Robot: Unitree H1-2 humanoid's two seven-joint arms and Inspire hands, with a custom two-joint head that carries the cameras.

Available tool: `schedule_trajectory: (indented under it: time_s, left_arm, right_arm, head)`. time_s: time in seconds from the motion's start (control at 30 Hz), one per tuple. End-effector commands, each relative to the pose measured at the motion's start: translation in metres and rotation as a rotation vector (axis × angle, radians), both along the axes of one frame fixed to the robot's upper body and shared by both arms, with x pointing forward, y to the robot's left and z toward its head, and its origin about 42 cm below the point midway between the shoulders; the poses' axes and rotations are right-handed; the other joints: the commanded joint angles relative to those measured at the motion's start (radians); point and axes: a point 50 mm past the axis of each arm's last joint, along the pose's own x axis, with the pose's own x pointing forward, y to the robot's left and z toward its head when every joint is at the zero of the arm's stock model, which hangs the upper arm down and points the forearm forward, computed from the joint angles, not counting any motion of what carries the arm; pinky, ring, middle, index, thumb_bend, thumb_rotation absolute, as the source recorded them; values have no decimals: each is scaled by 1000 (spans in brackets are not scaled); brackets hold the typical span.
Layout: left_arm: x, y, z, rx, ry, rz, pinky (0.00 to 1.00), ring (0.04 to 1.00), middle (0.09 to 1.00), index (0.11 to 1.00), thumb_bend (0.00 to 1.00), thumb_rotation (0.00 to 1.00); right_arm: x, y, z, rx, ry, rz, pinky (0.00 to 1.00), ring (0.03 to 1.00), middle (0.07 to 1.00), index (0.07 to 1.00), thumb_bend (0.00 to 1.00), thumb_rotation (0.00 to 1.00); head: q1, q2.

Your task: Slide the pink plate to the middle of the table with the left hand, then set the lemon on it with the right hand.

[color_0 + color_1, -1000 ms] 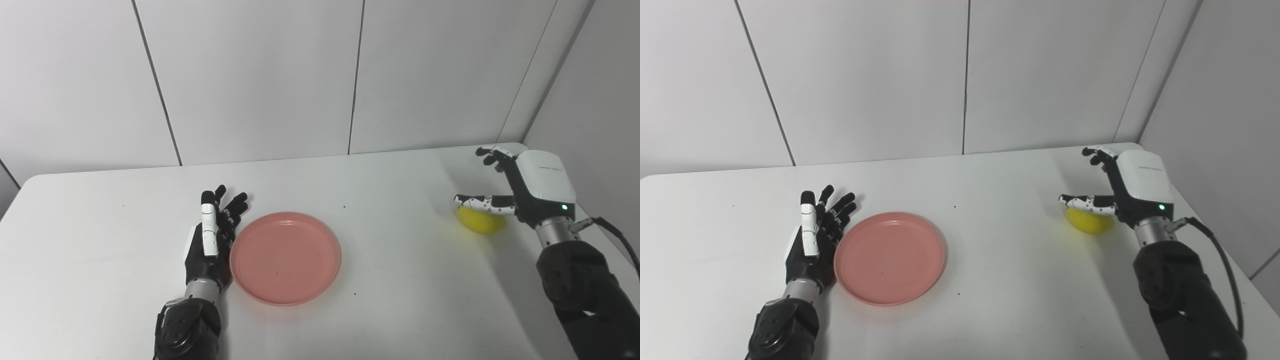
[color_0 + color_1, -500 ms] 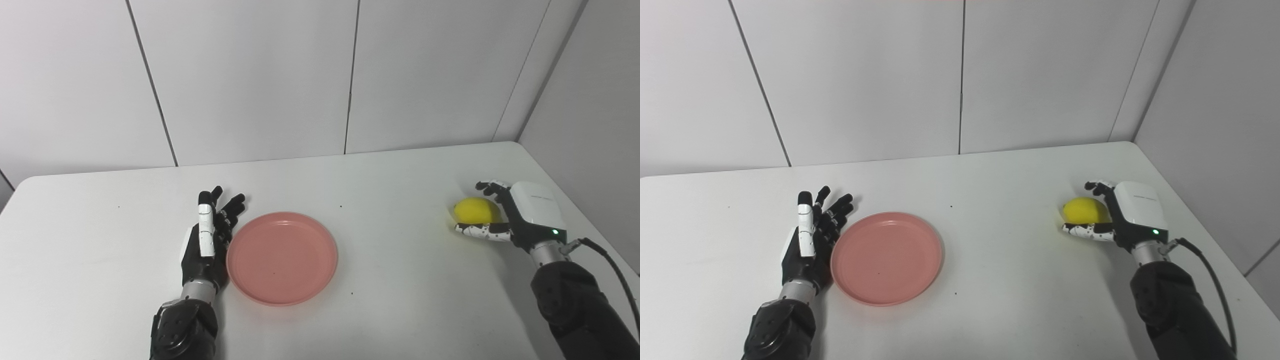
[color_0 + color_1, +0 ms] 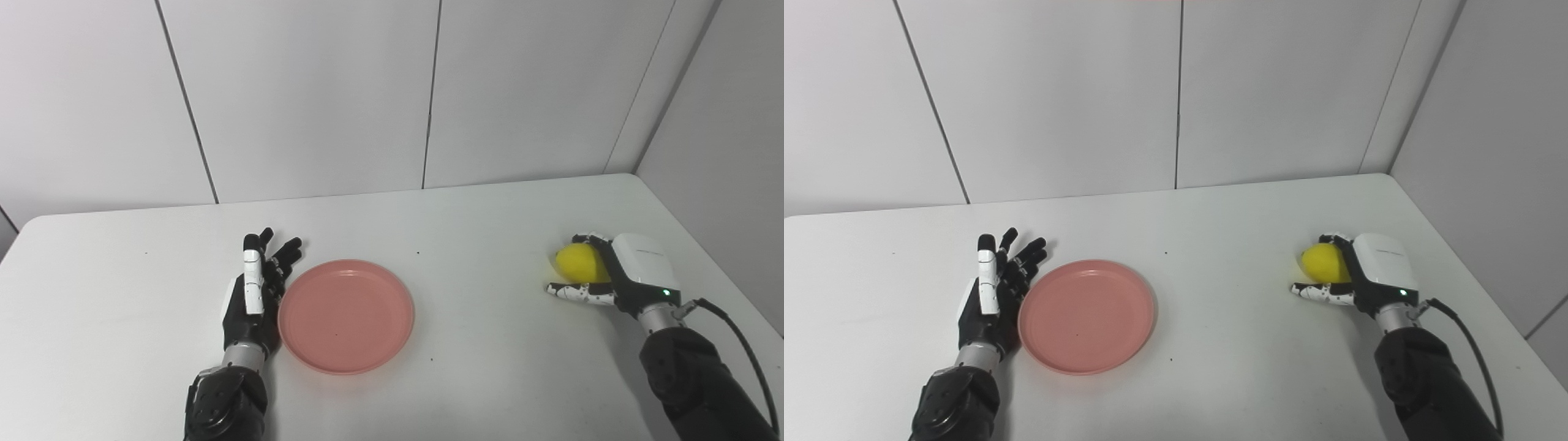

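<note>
- The left hand (image 3: pixel 250 300) lies low on the white worktop (image 3: pixel 478 343), edge-on with its palm facing the plate, its fingers (image 3: pixel 288 252) straight and spread apart; it holds nothing.
- The pink plate (image 3: pixel 346 315) sits flat just to the palm side of that left hand, its rim right against the heel of the hand; whether the two actually touch cannot be told from either view.
- The plate is round with a low raised rim, and nothing lies in it.
- The right hand (image 3: pixel 615 277) is well apart from the plate, off toward the worktop's right edge, with its white back plate facing up and a small green light showing near the wrist.
- The lemon (image 3: pixel 577 262) sits in the cup of the right hand, on its palm side: dark fingers curl over the far top of the fruit, and the white speckled thumb (image 3: pixel 576 292) stretches out along the worktop on the near side, just below it.
- The right hand wraps loosely around the lemon; a firm clamp is not visible, and the fruit looks to be resting on the worktop.
- A black cable (image 3: pixel 738 331) runs from the right wrist back along the dark forearm.
- Pale wall panels (image 3: pixel 306 92) stand beyond both hands, past the worktop's far edge.
</note>
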Motion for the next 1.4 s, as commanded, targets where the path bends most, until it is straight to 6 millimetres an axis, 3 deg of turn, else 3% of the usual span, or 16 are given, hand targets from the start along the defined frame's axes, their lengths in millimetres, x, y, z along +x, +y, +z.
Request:
schedule_trajectory:
  time_s: [0.0, 0.17, 0.27, 0.37, 0.4, 0.47, 0.57, 0.77, 1.1, 1.33, 1.37]
  left_arm:
    - [-9, -1, -21, 8, 110, -12, 1000, 876, 824, 967, 758, 993]
    - [-8, -1, -21, 4, 112, -10, 1000, 879, 829, 970, 749, 991]
    - [-8, 0, -21, 5, 113, -11, 1000, 877, 831, 971, 751, 987]
    - [-8, 0, -20, 5, 111, -12, 1000, 876, 832, 973, 754, 991]
    - [-8, 0, -20, 8, 109, -11, 1000, 877, 832, 972, 747, 990]
    - [-8, 0, -20, 10, 109, -11, 1000, 877, 830, 972, 745, 992]
    - [-9, 0, -20, 4, 112, -12, 1000, 879, 829, 971, 748, 988]
    - [-10, -1, -20, 3, 116, -10, 1000, 881, 823, 969, 748, 985]
    - [-11, 0, -21, -1, 118, -15, 1000, 887, 826, 974, 744, 990]
    - [-11, -1, -21, 5, 118, -14, 1000, 887, 828, 974, 748, 994]
    - [-10, -1, -21, 5, 118, -14, 1000, 886, 828, 974, 748, 995]
  right_arm:
    - [9, -7, 22, -25, -73, -27, 574, 657, 707, 720, 902, 599]
    - [10, -8, 20, -24, -69, -33, 557, 644, 698, 708, 901, 569]
    - [12, -8, 18, -18, -72, -51, 480, 578, 654, 671, 879, 511]
    - [14, -9, 13, -9, -80, -84, 398, 475, 566, 601, 810, 404]
    - [15, -10, 12, -15, -79, -91, 319, 388, 477, 540, 729, 381]
    - [16, -11, 10, -25, -77, -95, 258, 323, 405, 484, 641, 359]
    - [17, -15, 6, -30, -72, -101, 240, 303, 380, 467, 615, 358]
    - [15, -17, 3, -15, -66, -105, 280, 358, 450, 559, 569, 409]
    - [15, -17, 2, -1, -47, -114, 311, 395, 489, 592, 557, 409]
    - [17, -18, 6, -13, -64, -90, 302, 382, 470, 549, 561, 405]
    - [17, -17, 8, -19, -72, -83, 273, 349, 432, 508, 564, 397]
  head:
    - [2, 2]
    - [3, 4]
    - [3, 4]
    - [2, 5]
    - [1, 6]
    - [2, 7]
    - [3, 9]
    - [4, 10]
    - [6, 12]
    - [9, 11]
    - [10, 11]
